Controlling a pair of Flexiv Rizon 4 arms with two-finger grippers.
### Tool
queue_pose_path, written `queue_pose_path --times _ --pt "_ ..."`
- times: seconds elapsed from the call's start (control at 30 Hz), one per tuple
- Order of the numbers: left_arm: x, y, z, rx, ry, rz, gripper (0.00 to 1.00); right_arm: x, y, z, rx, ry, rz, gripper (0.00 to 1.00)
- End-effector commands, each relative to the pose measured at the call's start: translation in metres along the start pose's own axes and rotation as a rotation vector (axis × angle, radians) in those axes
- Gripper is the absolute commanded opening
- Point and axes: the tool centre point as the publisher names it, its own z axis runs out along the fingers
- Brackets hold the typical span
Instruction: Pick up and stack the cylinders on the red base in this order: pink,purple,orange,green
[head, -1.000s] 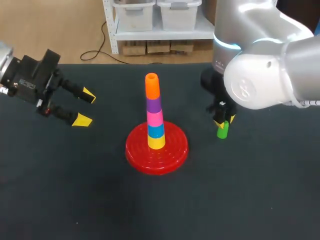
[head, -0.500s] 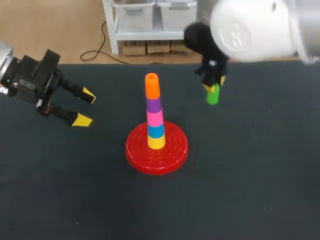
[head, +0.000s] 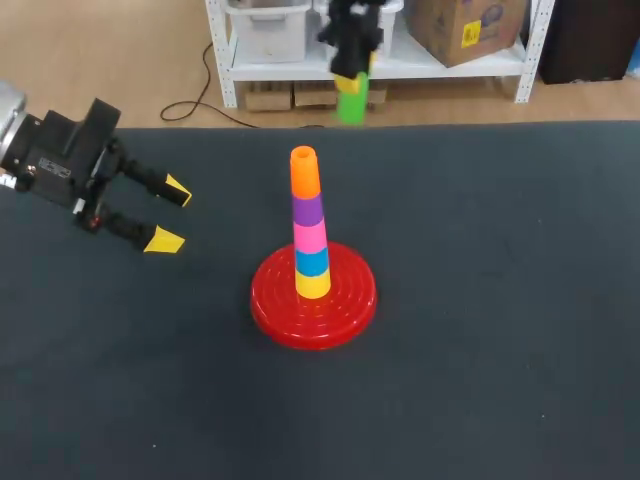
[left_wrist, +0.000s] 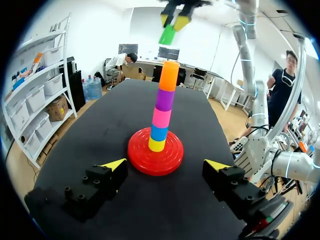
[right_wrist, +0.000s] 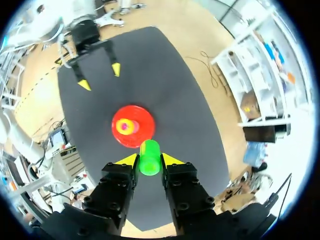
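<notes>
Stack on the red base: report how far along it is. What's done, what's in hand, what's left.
Done: pink, purple and orange sit in order on the base, above a blue piece and a yellow piece. In hand: the right gripper is shut on the green cylinder, in the air, higher than the stack. Left: set green on orange. The left gripper is open and empty, off to the side.

The left pincer (head: 172, 215) sits at the frame's left, fingers spread wide, tips pointing right. The right pincer (head: 351, 72) hangs at top centre, clamped on the green cylinder (head: 351, 105).
</notes>
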Motion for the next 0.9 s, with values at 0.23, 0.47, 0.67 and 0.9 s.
queue_pose_path --times 0.23,0.47,0.67,0.9 --pt "0.001 0.001 0.0 0.002 -0.002 0.002 1.0 -0.027 0.026 0.008 -0.016 0.053 -0.078 0.0" --pt "0.001 0.001 0.0 0.002 -0.002 0.002 1.0 -0.028 0.031 0.019 -0.025 0.083 -0.092 0.0" --pt "0.001 0.001 0.0 0.002 -0.002 0.002 1.0 -0.025 0.036 0.022 -0.028 0.093 -0.104 0.0" --pt "0.001 0.001 0.0 0.002 -0.002 0.002 1.0 -0.024 0.036 0.029 -0.025 0.102 -0.104 0.0"
